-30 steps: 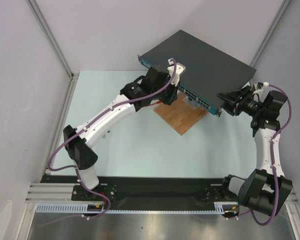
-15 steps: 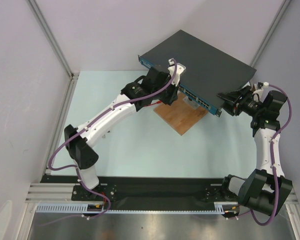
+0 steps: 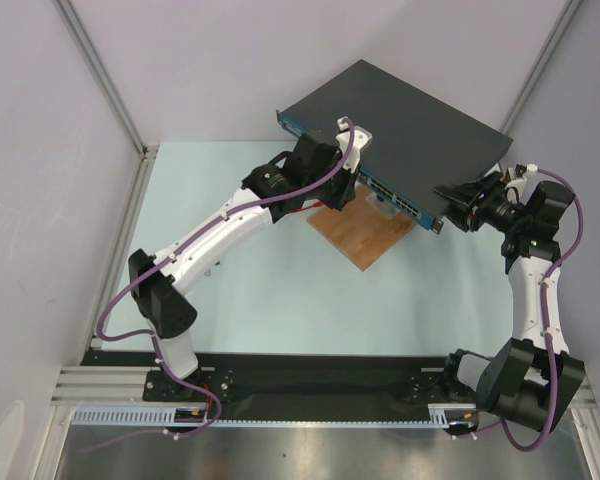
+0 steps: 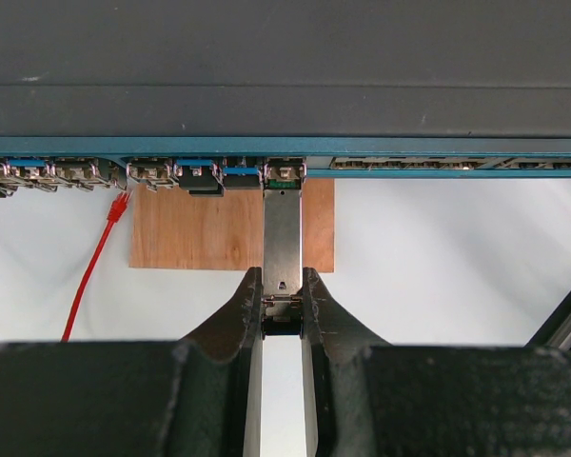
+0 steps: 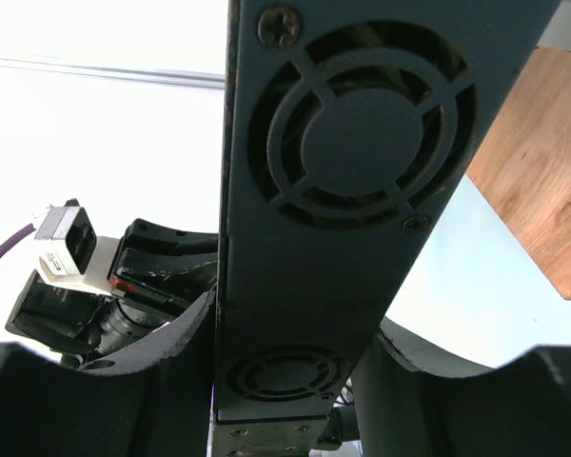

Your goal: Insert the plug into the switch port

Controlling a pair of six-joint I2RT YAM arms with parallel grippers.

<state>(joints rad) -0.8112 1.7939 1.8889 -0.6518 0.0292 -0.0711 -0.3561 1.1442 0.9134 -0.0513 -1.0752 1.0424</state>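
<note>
The switch (image 3: 400, 125) is a flat dark grey box with a blue front strip of ports (image 4: 409, 167), held up above the back of the table. My left gripper (image 4: 283, 297) is shut on the rear end of a silver metal plug (image 4: 283, 233). The plug's front end sits in a port of the strip. In the top view the left gripper (image 3: 345, 185) is at the switch's front. My right gripper (image 3: 450, 208) is shut on the switch's right end, its fingers (image 5: 162, 343) either side of the vented side wall (image 5: 352, 162).
A brown wooden board (image 3: 365, 232) lies under and in front of the switch, also seen behind the plug (image 4: 200, 228). A red cable (image 4: 95, 257) lies on the table left of the plug. Grey walls and metal posts enclose the table.
</note>
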